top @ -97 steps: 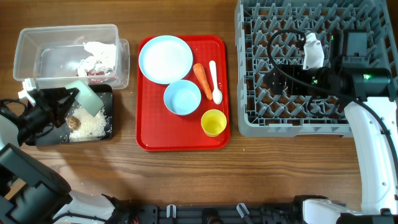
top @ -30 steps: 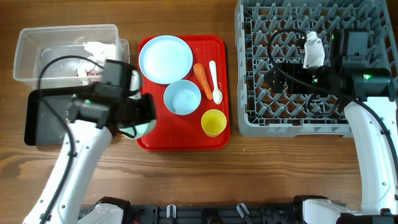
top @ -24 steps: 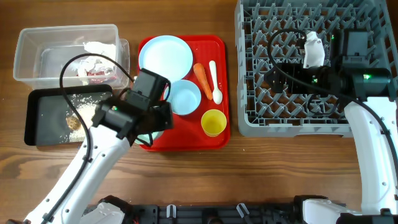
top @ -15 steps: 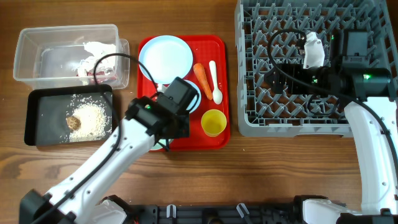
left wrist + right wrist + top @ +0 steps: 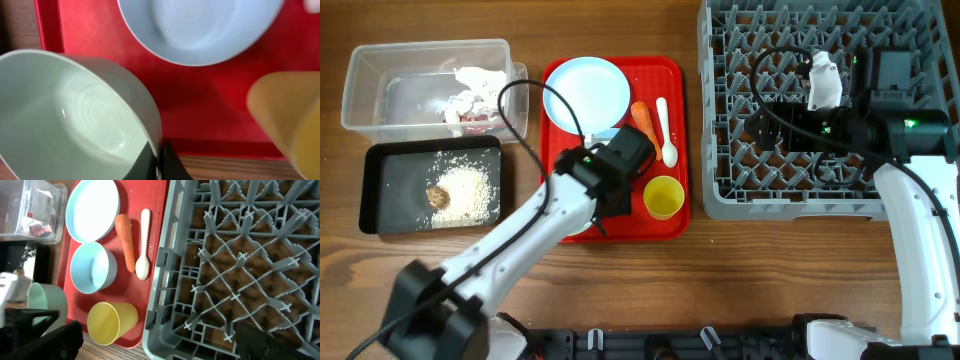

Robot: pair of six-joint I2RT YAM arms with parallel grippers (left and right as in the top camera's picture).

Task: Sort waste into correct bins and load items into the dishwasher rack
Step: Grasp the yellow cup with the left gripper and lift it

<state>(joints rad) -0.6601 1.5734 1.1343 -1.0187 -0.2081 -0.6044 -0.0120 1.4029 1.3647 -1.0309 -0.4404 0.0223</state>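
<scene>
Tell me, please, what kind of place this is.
Probably a robot test bench staged as a kitchen clean-up station: a wooden table holds a grey dishwasher rack, a red tray of dishes, and a clear tub and black tray with waste.

Seen from overhead, the left gripper [image 5: 535, 225] hides most of the pale blue bowl [image 5: 200, 25]. Of the pale green bowl [image 5: 75, 125], only a pale sliver shows at the gripper's 7 o'clock.

In the left wrist view the green bowl is cut off at 6 and 9 o'clock and the blue one at 12. The yellow cup [image 5: 287, 117] is a blur cut off at 3 o'clock.

The right gripper [image 5: 260, 340] is a dark shape at 2 o'clock in the overhead view, and its opening cannot be made out. The dishwasher rack [image 5: 720, 205] runs off the overhead view at 12 o'clock.
</scene>
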